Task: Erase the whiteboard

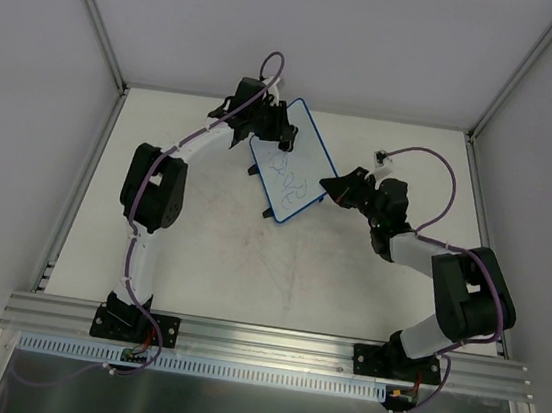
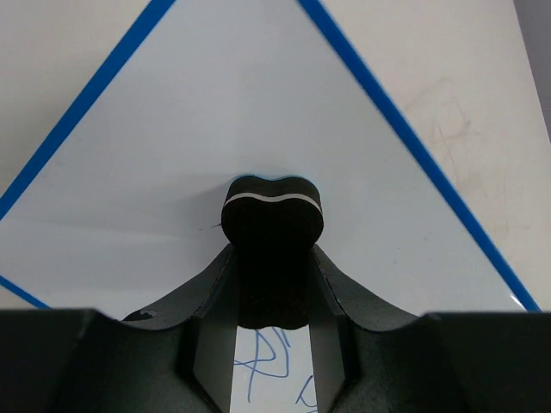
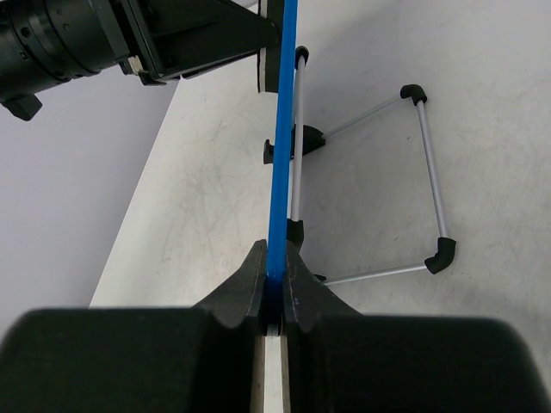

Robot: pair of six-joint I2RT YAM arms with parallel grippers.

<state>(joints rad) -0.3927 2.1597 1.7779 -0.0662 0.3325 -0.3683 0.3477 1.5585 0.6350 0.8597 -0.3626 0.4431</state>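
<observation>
The whiteboard (image 1: pixel 296 164) is a small white board with a thin blue rim, lying slantwise at the table's middle back. Blue scribbles (image 1: pixel 287 180) cover its near half; its far half looks clean. My left gripper (image 1: pixel 278 126) is shut on the small black eraser (image 2: pixel 273 215), pressed on the board's far part (image 2: pixel 258 112); scribbles show between the fingers (image 2: pixel 267 361). My right gripper (image 1: pixel 331 186) is shut on the board's right blue rim (image 3: pixel 281 172), seen edge-on in the right wrist view.
The board's wire stand (image 3: pixel 426 163) with black feet rests on the table behind the rim. Grey walls and metal posts enclose the table (image 1: pixel 249 264) on three sides. An aluminium rail (image 1: pixel 269 342) runs along the near edge.
</observation>
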